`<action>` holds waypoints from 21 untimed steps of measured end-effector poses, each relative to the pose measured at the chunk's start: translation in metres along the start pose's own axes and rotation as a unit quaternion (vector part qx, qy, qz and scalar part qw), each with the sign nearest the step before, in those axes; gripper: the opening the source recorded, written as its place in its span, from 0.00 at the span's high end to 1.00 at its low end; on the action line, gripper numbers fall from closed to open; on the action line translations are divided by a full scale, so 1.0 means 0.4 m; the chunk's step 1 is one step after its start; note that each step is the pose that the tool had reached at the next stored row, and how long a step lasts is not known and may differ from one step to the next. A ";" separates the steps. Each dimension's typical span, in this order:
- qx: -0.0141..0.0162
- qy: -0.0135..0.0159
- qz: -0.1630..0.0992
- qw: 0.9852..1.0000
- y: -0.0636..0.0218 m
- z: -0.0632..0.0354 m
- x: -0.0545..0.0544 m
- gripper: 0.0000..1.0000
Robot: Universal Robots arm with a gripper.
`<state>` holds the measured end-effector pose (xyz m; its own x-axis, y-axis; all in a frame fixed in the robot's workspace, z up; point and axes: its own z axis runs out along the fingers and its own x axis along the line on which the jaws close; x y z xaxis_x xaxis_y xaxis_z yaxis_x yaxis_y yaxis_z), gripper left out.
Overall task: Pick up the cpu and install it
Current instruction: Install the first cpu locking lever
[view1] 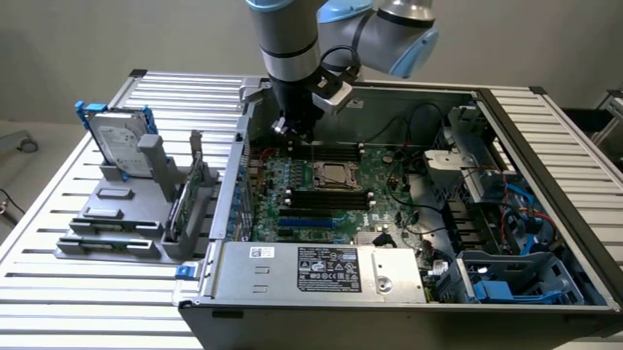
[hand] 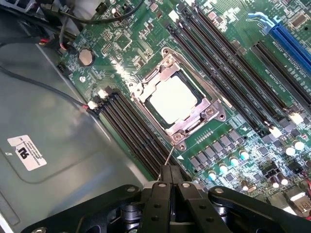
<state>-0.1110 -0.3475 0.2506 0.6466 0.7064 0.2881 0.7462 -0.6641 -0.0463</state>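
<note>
Exterior view
- Arm: we see the arm [view1: 292,44] reaching down into the open computer case [view1: 545,189], which stands on the slatted table [view1: 58,306].
- Jaws: they hang low over the far edge of the motherboard [view1: 389,211], pressed together, and we see nothing carried between them.
- cpu: the cpu [view1: 336,175] lies flat in its socket on the board, near the jaws, a little below them and toward the exterior view's right.
- Memory slots: black memory slots [view1: 326,198] run just past the cpu, on its side away from the jaws.
- Hard drive: the hard drive [view1: 122,138] stands upright in a grey holder [view1: 107,219], well apart from the jaws, outside the case toward the exterior view's left.
- Power supply: the labelled power supply [view1: 322,270] sits at the near edge of the case, well apart from the jaws.

Wrist view
- Jaws: both black fingers meet with no gap between them.
- cpu: its pale lid [hand: 172,99] sits inside the metal socket frame [hand: 210,112], straight ahead of the jaws and apart from them.
- Lever: a thin metal lever [hand: 168,158] runs from the frame's nearest corner to the jaw tips; it is not pinched.
- Slots: dark memory slots [hand: 131,131] lie on both sides of the socket.
- Battery: a coin battery [hand: 86,57] sits beyond the socket, far from the jaws.
</note>
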 end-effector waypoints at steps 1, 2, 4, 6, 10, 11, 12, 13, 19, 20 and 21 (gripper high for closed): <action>0.001 -0.001 0.001 1.000 -0.003 -0.001 -0.003 0.89; 0.002 -0.002 0.001 1.000 -0.007 -0.002 -0.006 0.89; 0.004 -0.004 0.002 1.000 -0.016 -0.003 -0.014 0.89; 0.007 -0.007 0.003 1.000 -0.024 -0.004 -0.021 0.89; 0.011 -0.011 0.005 1.000 -0.038 -0.005 -0.034 0.89; 0.011 -0.011 0.005 1.000 -0.040 -0.003 -0.036 0.89; 0.011 -0.011 0.005 1.000 -0.041 -0.003 -0.036 0.89; 0.011 -0.011 0.005 1.000 -0.042 -0.002 -0.035 0.89; 0.011 -0.011 0.005 1.000 -0.051 0.001 -0.026 0.89; 0.011 -0.011 0.005 1.000 -0.052 0.002 -0.024 0.89; 0.011 -0.010 0.005 1.000 -0.052 0.002 -0.023 0.89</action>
<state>-0.1325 -0.3400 0.2480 0.6567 0.7050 0.2680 0.7430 -0.6657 -0.0693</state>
